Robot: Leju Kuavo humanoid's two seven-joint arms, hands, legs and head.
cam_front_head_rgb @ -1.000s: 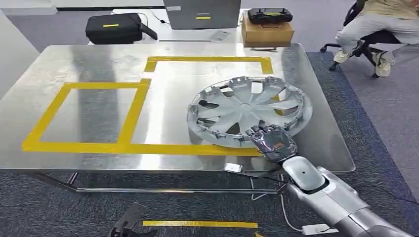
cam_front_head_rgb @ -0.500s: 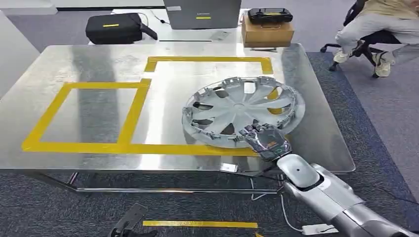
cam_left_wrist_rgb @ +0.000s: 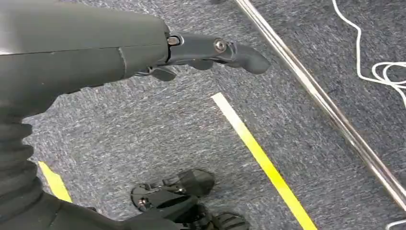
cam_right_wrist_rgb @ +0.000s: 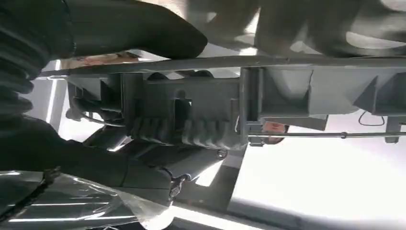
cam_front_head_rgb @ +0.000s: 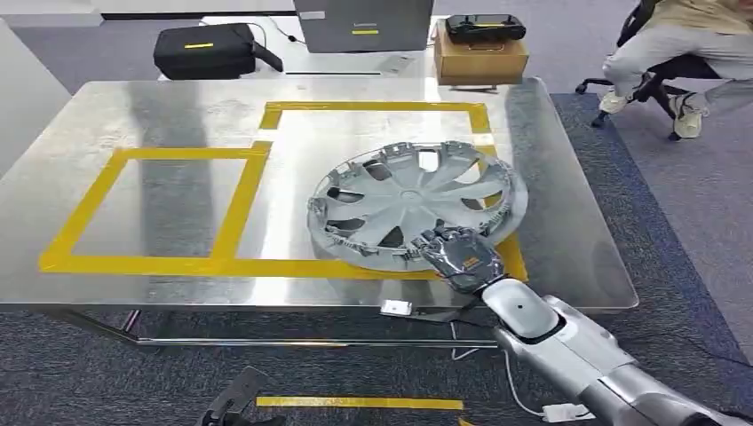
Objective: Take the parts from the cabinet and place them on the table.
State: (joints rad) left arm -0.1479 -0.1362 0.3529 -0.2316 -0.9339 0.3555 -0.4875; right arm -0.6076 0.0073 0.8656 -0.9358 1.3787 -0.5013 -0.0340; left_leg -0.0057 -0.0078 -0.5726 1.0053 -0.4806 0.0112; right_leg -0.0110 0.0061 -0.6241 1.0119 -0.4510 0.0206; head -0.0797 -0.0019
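Right robot hand (cam_front_head_rgb: 459, 255) grips near rim of silver spoked plastic wheel cover (cam_front_head_rgb: 417, 200) over steel counter (cam_front_head_rgb: 178, 115). Left robot hand (cam_left_wrist_rgb: 210, 50) hangs empty, fingers apart.

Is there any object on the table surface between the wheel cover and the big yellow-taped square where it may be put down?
Nothing visible. The right hand grips the wheel cover at its near rim, and the steel table is bare.

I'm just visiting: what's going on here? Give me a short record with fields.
Part: silver hubcap, inner side up, tilted over the metal table
Right hand: grips the hubcap's near rim
Left hand: hangs over the carpet, holds nothing
Table markings: yellow tape rectangles
Background: seated person
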